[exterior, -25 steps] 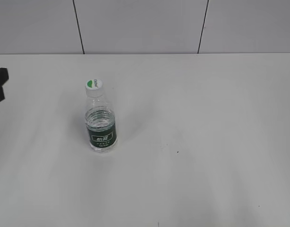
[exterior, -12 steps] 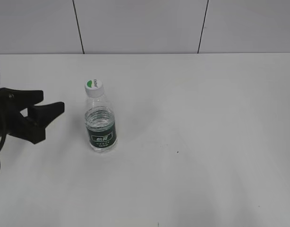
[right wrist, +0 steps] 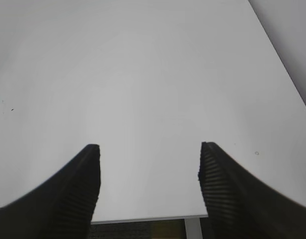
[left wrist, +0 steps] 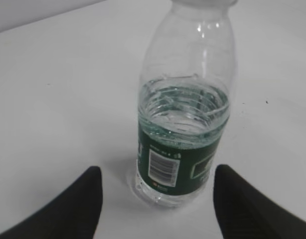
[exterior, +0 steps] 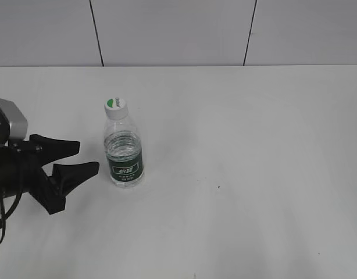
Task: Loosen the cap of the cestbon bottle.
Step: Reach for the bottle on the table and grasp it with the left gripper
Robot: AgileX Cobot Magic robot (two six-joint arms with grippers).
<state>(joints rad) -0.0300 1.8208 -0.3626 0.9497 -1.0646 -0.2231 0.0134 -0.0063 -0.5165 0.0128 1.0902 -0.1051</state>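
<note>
Exterior view, slanted down over a white counter [exterior: 254,192]. One bottle [exterior: 124,152] stands upright left of centre, its long axis vertical, partly filled with water, a dark green label band around its lower body. One white cap [exterior: 115,107] with a green mark sits on the neck, apparently not yet loosened.

One left gripper [exterior: 84,158] enters from the left edge, jaws spread and empty. The bottle lies at about 3 o'clock from its tips, just beside them and not touching; the lower fingertip is nearest the label band. In the left wrist view the bottle [left wrist: 183,124] stands between and beyond the two dark fingertips [left wrist: 88,199], at 12 o'clock, with its base near the line joining them; the cap is cut off by the top edge. The jaws look wide enough to pass either side of the body.

One right gripper [right wrist: 149,164] appears only in its own wrist view, jaws released over bare counter at the far side, well apart from the bottle.

The left arm is the nearer. Judged likely next move: advance toward 3 o'clock, clasp the body, leaving the cap to the right arm.
</note>
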